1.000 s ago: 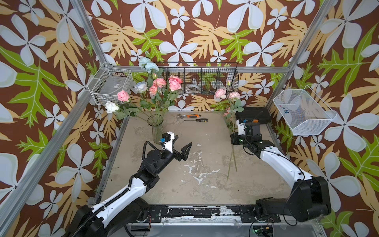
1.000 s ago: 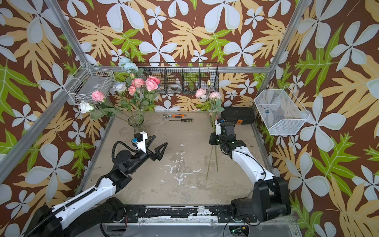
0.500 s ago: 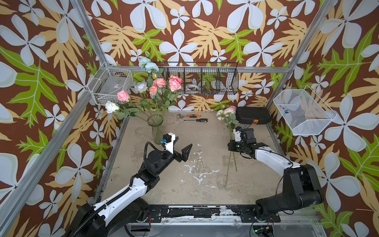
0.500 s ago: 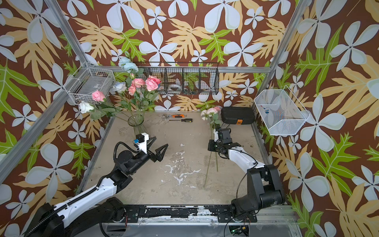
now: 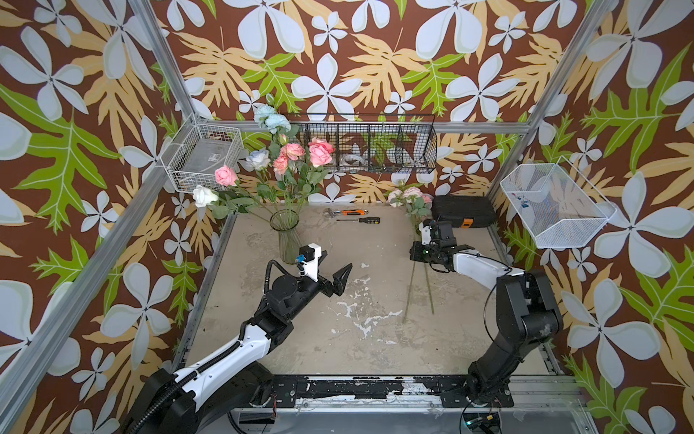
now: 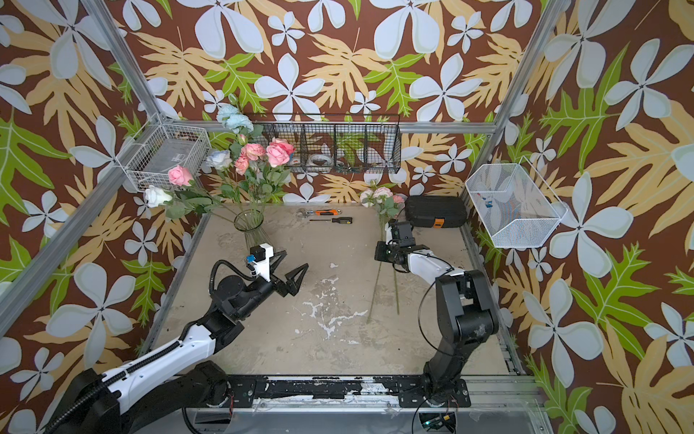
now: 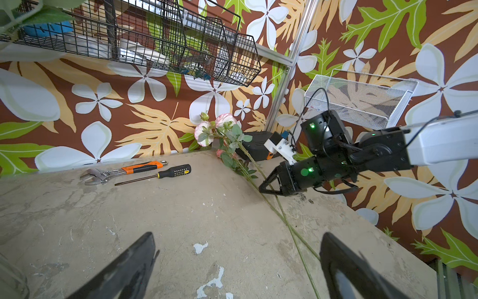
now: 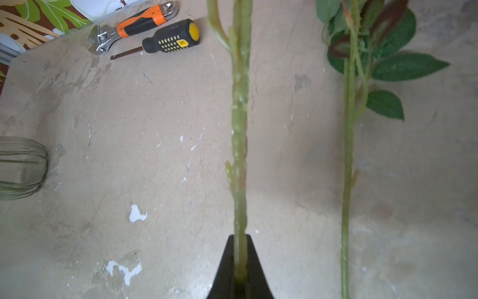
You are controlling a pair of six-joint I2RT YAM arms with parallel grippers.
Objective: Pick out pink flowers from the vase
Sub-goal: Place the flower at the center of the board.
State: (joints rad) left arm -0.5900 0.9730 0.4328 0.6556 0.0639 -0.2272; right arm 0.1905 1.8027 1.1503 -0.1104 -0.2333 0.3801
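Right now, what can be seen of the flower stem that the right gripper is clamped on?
The held stem is a thin, pale green, plastic-looking stalk with small nubs and a side branch. The right gripper is shut on it partway along, low over the tabletop. Its upper end carries grey-green leaves and pink-edged cream blooms, raised near the black case. Its bare end points forward and seems to reach the tabletop. A second leafy stem runs beside it, apart at the grip.

Left end effector [image 6: 294, 259] agape, right [image 7: 261, 189] clamped
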